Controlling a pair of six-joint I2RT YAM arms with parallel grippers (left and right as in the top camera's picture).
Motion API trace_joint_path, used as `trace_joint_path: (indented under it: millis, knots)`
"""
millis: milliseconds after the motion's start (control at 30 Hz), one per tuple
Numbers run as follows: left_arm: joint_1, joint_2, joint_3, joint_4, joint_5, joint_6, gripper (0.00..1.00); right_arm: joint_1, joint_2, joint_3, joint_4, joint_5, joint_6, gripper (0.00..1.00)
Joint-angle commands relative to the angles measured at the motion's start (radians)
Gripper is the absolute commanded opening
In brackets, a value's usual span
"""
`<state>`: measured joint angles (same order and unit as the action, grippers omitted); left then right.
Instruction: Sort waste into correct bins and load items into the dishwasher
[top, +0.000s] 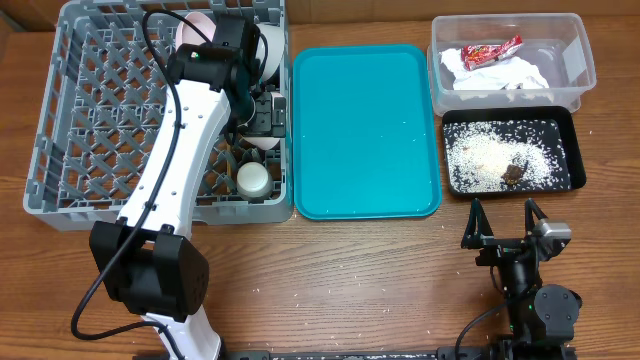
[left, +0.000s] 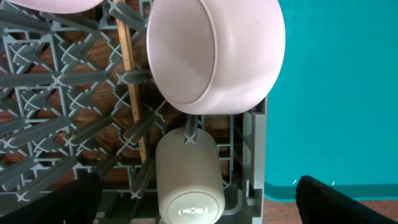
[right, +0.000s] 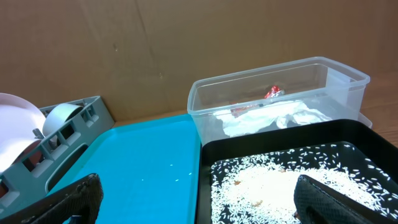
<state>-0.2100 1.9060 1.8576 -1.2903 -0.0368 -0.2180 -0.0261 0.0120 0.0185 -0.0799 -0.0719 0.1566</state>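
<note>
While the left arm reaches over the grey dish rack (top: 70, 120), its left tool (top: 263, 112) hangs with both fingers (left: 53, 202) spread wide, holding nothing. Directly under that tool a white bowl (left: 214, 53) leans on its side among the pegs, against the rack wall nearest the teal tray (top: 365, 120). Closer to the tool's wrist, between the fingers, a small white cup (left: 189, 180) sits with its base showing. One wooden chopstick (left: 130, 93) lies across the lattice just left of the bowl. The right tool (top: 503, 215) sits well above the surface (top: 330, 280), fingers apart and empty. Just ahead of it lies the black tray (right: 205, 180), strewn with rice (right: 261, 186) and a brown lump (top: 513, 172). Beyond that, the clear tub (right: 205, 102) holds the napkin (right: 261, 121) and the red wrapper (right: 273, 92).
</note>
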Motion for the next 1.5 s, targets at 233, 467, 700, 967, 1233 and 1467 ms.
trace_joint_path:
  millis: [233,467,700,967,1233,1467]
  knots:
    - [-0.004,0.003,0.003,-0.005,-0.013,0.021,1.0,-0.001,-0.004,-0.01,0.003,0.0,-0.004,1.0]
    - [-0.01,-0.153,-0.006,0.131,-0.077,0.047,1.0,-0.001,-0.004,-0.01,0.003,0.0,-0.004,1.0]
    - [0.035,-0.626,-0.373,0.602,-0.056,0.068,1.0,-0.001,-0.004,-0.01,0.003,0.0,-0.004,1.0]
    - [0.239,-1.169,-1.044,1.022,0.116,0.05,1.0,-0.001,-0.004,-0.01,0.003,0.0,-0.004,1.0]
    - [0.255,-1.56,-1.567,1.427,0.089,0.038,1.0,-0.001,-0.004,-0.01,0.003,0.0,-0.004,1.0]
    - [0.254,-1.74,-1.792,1.531,0.069,0.021,1.0,-0.001,-0.004,-0.01,0.003,0.0,-0.004,1.0]
